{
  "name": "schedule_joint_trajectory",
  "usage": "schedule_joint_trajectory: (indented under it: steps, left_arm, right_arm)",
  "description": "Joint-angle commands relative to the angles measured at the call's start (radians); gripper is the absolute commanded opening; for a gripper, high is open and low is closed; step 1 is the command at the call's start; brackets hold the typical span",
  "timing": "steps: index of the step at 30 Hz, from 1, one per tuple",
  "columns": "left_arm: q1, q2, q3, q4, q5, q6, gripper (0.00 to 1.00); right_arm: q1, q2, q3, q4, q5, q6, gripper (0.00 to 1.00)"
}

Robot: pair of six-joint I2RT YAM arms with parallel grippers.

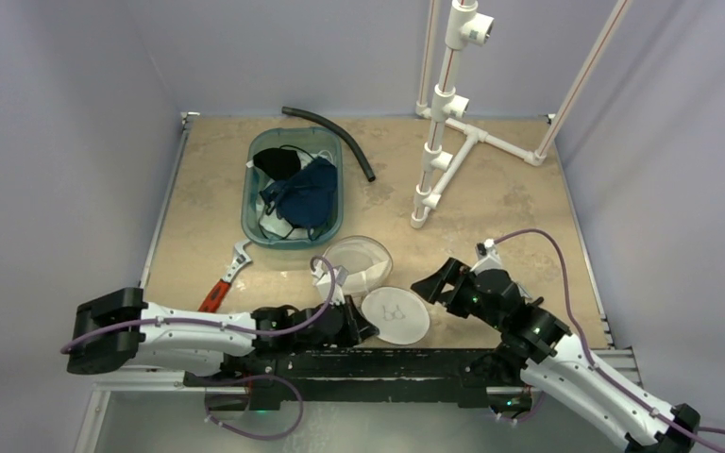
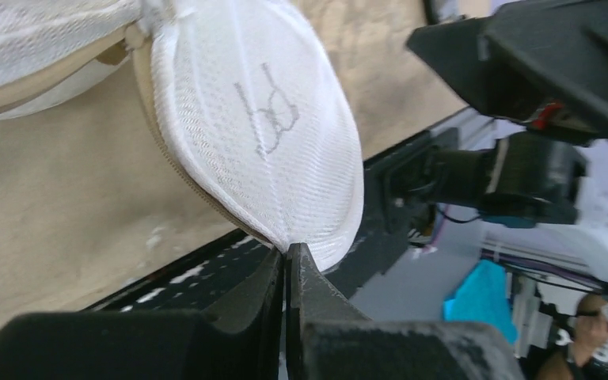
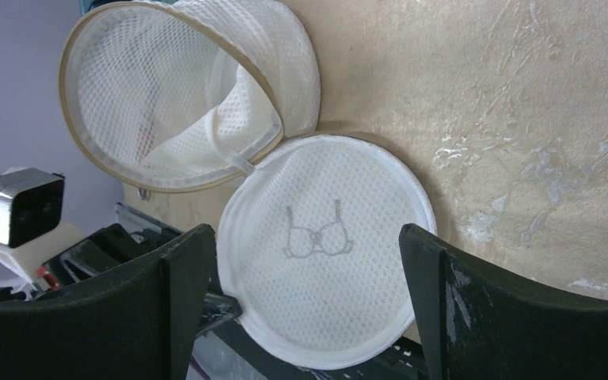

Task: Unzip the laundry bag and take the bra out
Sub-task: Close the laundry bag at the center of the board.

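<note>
bra outline (image 3: 314, 237) on laundry bag lid (image 3: 348, 317).

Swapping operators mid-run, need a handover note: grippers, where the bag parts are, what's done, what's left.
Left gripper: shut, pinching the rim of the flat round white mesh lid with the bra outline.
Right gripper: open above that lid, holding nothing.
Small white drum-shaped mesh laundry bag: standing upright, mouth open, lid swung out flat beside it, joined at one spot.
Done: unzipped.
Left: take the bra out. White fabric shows inside; cannot tell whether it is the bra.
</note>
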Motion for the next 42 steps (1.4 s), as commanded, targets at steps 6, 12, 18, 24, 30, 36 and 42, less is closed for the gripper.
schedule_joint_trajectory:
  steps: [6, 12, 18, 24, 30, 36, 42]
  left_arm:
    - [-0.001, -0.110, -0.014, 0.096, -0.060, -0.002, 0.00]
    - [-0.001, -0.177, -0.114, 0.246, -0.115, -0.044, 0.00]
    - [-0.004, -0.228, -0.157, 0.342, -0.182, -0.025, 0.00]
    - [-0.005, -0.218, -0.159, 0.462, -0.234, 0.024, 0.00]
    - [-0.005, -0.154, -0.142, 0.526, -0.227, 0.047, 0.00]
    - [-0.007, -0.126, -0.143, 0.548, -0.203, 0.062, 0.00]
    - [-0.016, -0.152, -0.116, 0.474, -0.197, 0.115, 0.00]
  right_arm:
    - [0.003, -0.022, 0.100, -0.100, -0.013, -0.002, 0.92]
    - [0.003, -0.082, 0.078, -0.157, -0.059, 0.122, 0.94]
    - [0.003, -0.204, 0.042, -0.192, -0.085, 0.246, 0.95]
    - [0.003, -0.214, -0.028, -0.128, -0.147, 0.321, 0.94]
    - [0.003, -0.203, -0.045, -0.067, -0.148, 0.365, 0.93]
    - [0.003, -0.186, -0.110, 0.108, -0.159, 0.452, 0.82]
    - [0.004, -0.075, -0.125, 0.219, -0.186, 0.441, 0.56]
